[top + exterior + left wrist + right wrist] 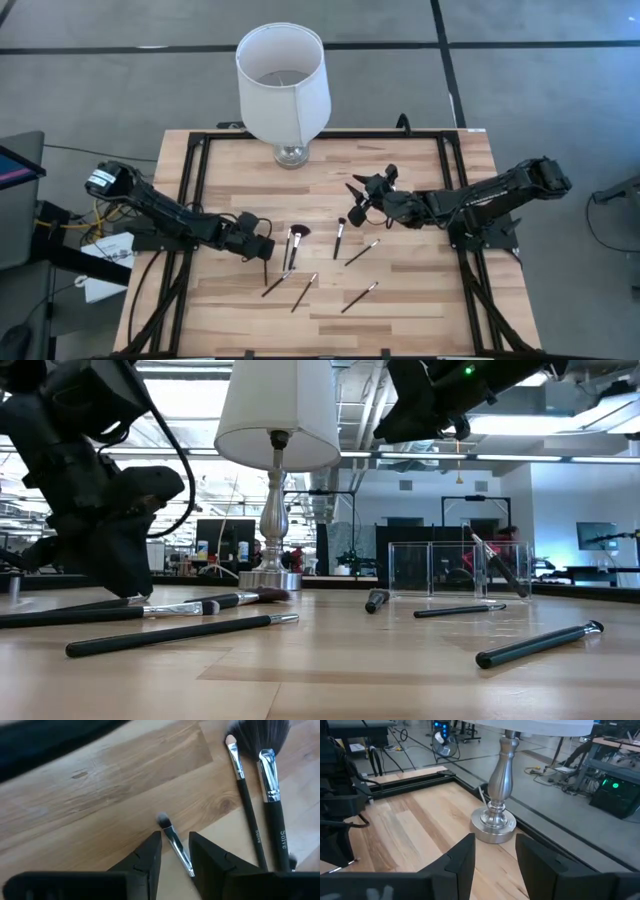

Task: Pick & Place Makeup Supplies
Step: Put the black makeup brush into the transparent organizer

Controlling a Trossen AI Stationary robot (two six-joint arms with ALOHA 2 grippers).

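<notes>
At table level toward eight o'clock, left gripper (175, 857) straddles a slim brush (175, 840), fingers apart; an off-centre squeeze might roll it away.

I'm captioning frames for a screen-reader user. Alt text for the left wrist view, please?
The left gripper hangs low over a wooden table, its open fingers either side of a thin silver-ferruled brush. Beside it lie two black-handled brushes, one with a fluffy head.
</notes>
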